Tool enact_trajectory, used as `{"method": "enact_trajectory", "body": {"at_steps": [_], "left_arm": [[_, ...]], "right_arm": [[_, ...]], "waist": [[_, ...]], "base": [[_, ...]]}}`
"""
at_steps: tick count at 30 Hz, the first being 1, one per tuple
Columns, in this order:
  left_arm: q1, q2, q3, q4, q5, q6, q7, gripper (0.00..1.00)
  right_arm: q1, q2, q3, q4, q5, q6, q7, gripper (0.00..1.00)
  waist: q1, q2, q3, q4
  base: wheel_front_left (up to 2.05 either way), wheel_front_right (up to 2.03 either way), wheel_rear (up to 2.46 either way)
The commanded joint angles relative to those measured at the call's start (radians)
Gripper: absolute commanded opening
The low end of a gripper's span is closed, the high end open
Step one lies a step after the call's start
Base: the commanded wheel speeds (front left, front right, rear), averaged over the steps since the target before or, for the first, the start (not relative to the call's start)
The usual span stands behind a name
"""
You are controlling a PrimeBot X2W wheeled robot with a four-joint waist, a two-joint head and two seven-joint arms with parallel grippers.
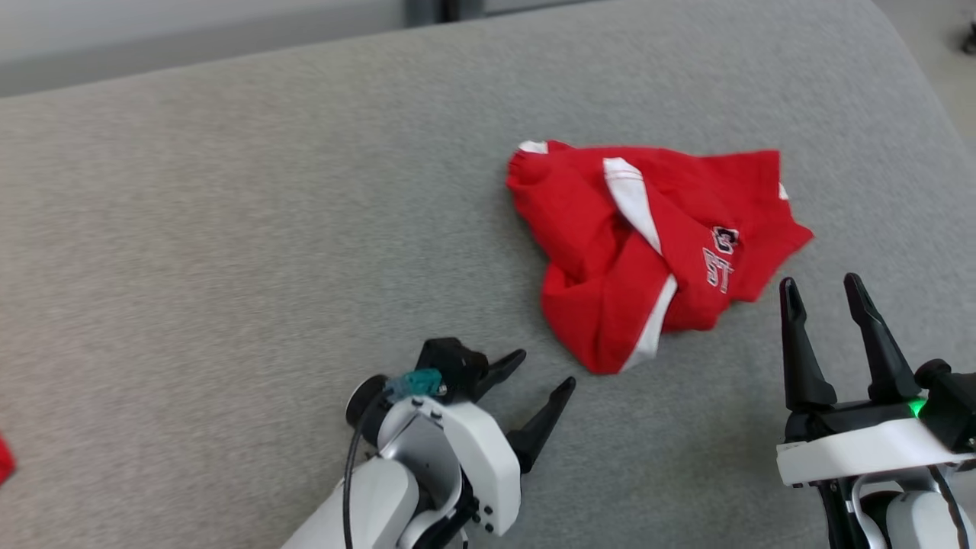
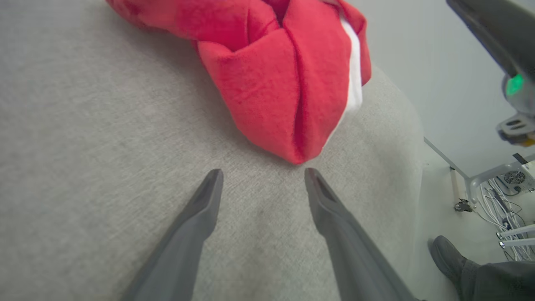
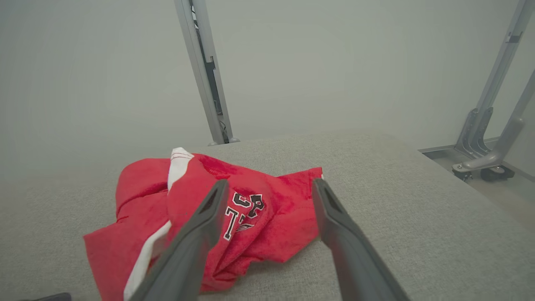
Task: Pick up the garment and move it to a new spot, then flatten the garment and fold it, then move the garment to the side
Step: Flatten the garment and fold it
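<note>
Surface: broad grey woven-fabric top [image 1: 229,229] with a rounded corner
Wall: plain pale grey-green wall [image 3: 104,62] behind it
Frame: grey metal upright post [image 3: 203,71] at the far edge; slanted grey metal braces [image 3: 480,125] above a black caster [image 3: 491,172]
Floor: pale floor [image 2: 439,209], loose white cables [image 2: 497,209]
Light: soft, even

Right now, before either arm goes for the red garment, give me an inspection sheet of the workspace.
Surface: grey fabric pad, smooth.
Job's things: red garment with white stripes and lettering, crumpled in a heap, right of centre.
Clutter: red scrap at the left edge; cannot tell what it is.
Grippers: left gripper open, tips just short of the garment's near corner; right gripper open beside its lettered edge; both empty.
Cables: black cable on the left wrist; loose wires on the floor.
Surroundings: metal frame post; a person's shoe.
</note>
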Motion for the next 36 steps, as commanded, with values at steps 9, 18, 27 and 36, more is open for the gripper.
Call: {"method": "enact_trajectory", "body": {"at_steps": [9, 18, 27, 36], "left_arm": [[-0.126, -0.005, 0.019, 0.128, -0.06, -0.017, -0.035, 1.0], [-0.122, 0.033, 0.008, 0.1, -0.078, -0.024, -0.07, 0.0], [-0.043, 0.172, 0.03, -0.252, -0.087, 0.01, 0.016, 0.0], [0.022, 0.323, 0.119, -0.594, -0.075, 0.111, 0.115, 0.0]], "right_arm": [[-0.05, -0.001, 0.025, 0.063, 0.058, 0.0, -0.06, 1.0], [-0.06, -0.002, 0.007, 0.095, 0.071, 0.0, -0.081, 1.0], [-0.064, -0.003, -0.015, 0.102, 0.055, 0.0, -0.083, 1.0], [-0.065, -0.003, -0.029, 0.106, 0.045, 0.0, -0.065, 1.0]], "waist": [[0.0, 0.0, 0.116, -0.132], [0.0, 0.0, 0.115, -0.101], [0.0, 0.0, 0.066, 0.022], [0.0, 0.0, 0.02, 0.1]], "base": [[0.0, 0.0, 0.0], [0.0, 0.0, 0.0], [0.0, 0.0, 0.0], [0.0, 0.0, 0.0]]}}
